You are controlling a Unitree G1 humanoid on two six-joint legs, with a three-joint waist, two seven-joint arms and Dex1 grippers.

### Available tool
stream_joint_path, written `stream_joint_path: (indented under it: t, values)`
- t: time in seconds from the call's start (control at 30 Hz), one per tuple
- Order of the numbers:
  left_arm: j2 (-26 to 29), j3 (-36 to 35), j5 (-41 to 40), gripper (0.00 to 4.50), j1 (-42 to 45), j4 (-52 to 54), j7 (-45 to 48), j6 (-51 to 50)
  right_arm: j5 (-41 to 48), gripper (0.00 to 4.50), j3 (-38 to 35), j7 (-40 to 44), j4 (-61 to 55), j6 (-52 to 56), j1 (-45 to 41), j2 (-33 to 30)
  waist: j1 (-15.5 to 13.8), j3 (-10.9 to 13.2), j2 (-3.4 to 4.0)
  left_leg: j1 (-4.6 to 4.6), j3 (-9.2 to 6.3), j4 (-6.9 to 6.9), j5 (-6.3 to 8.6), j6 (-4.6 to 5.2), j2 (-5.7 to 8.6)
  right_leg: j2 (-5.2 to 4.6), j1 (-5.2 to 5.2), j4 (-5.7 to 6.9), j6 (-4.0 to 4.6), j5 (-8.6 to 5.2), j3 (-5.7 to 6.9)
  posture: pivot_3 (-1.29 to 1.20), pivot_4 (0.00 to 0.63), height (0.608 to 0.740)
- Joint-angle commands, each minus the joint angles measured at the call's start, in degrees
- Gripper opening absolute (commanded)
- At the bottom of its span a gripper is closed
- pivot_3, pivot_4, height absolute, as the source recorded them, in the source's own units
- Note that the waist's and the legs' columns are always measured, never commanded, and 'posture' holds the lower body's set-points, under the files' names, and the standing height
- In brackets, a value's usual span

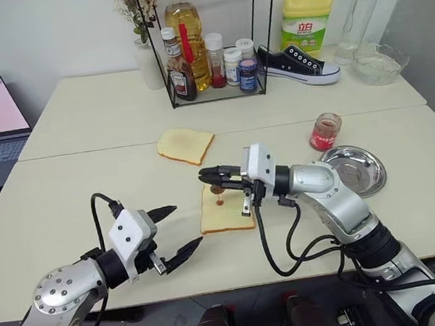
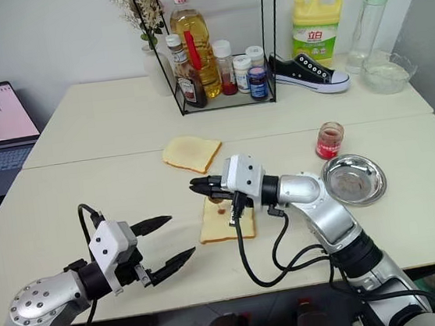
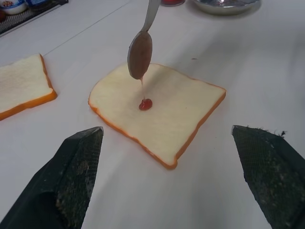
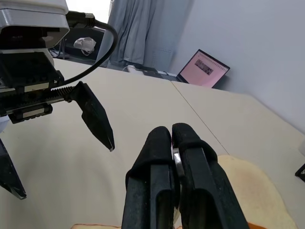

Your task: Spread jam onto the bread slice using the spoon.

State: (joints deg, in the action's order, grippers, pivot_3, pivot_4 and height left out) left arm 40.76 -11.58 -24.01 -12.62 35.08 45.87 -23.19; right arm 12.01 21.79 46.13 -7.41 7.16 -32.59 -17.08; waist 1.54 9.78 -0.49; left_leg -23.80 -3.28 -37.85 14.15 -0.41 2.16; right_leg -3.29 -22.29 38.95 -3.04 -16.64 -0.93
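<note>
- Left eye view: the right claw (image 1: 209, 177) is clenched on the spoon (image 1: 216, 187), pointing level toward the robot's left; the spoon's bowl hangs just above the bread slice (image 1: 226, 209), which lies flat on the surface (image 1: 64, 196) directly beneath it; the left claw (image 1: 174, 231) stands released, empty, near the slice's left edge but apart from it; the jam (image 1: 326, 132) jar sits well off to the right, beside a steel dish (image 1: 356, 169).
- Left wrist view: the spoon's bowl (image 3: 140, 55) points down; a thin red thread runs from it to a small blob on the slice (image 3: 157, 112); bowl and bread are not touching.
- Right wrist view: the black fingers (image 4: 157, 181) are pressed together on thin metal.
- Judgement: the right arm is the nearer; the bowl must drop straight down, then sweep along the slice.
</note>
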Motion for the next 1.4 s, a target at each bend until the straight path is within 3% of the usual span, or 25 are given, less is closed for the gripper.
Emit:
stream_joint_path:
  t: [0.03, 0.33, 0.67, 1.4]
  values:
    - [0.6, -0.5, 0.0, 4.50, 0.5, 0.0, 0.6, 1.5, 0.2, 0.03, -1.7, 0.0, -2.9, 0.4, -0.6, 0.2, 0.0, 0.0, 0.00, 0.00, 0.00, 0.00, 0.00, 0.00, 0.00, 0.00, 0.00, 0.00, 0.00, 0.00, 0.00, 0.00, 0.150, 0.740]
    - [0.5, -1.2, 0.0, 4.50, -0.3, -0.2, 1.0, 1.6, 19.1, 0.03, -18.5, -15.5, 0.5, 32.8, -2.9, 9.4, 0.0, 0.0, 0.00, -0.01, -0.03, 0.01, 0.01, -0.01, 0.00, -0.11, 0.00, 0.00, 0.01, 0.00, -0.06, 0.00, 0.150, 0.740]
    - [1.5, -2.2, -0.8, 4.50, -0.9, 0.0, 1.8, 1.0, 34.8, 0.03, -36.0, -32.6, 8.5, 55.1, -5.9, 19.0, 0.1, 0.0, 0.05, -0.01, 0.00, 0.06, 0.01, 0.00, 0.02, -0.11, -0.02, 0.02, 0.02, 0.01, -0.05, 0.00, 0.150, 0.740]
    - [2.4, -1.8, 0.5, 4.50, 0.7, -1.4, 3.1, 2.3, 30.1, 0.03, -34.9, -34.0, 25.3, 49.1, -11.3, 22.5, 0.2, 0.0, 0.06, -0.01, 0.06, 0.08, 0.01, 0.00, 0.01, 0.12, -0.04, 0.02, 0.02, 0.00, 0.03, 0.00, 0.150, 0.740]
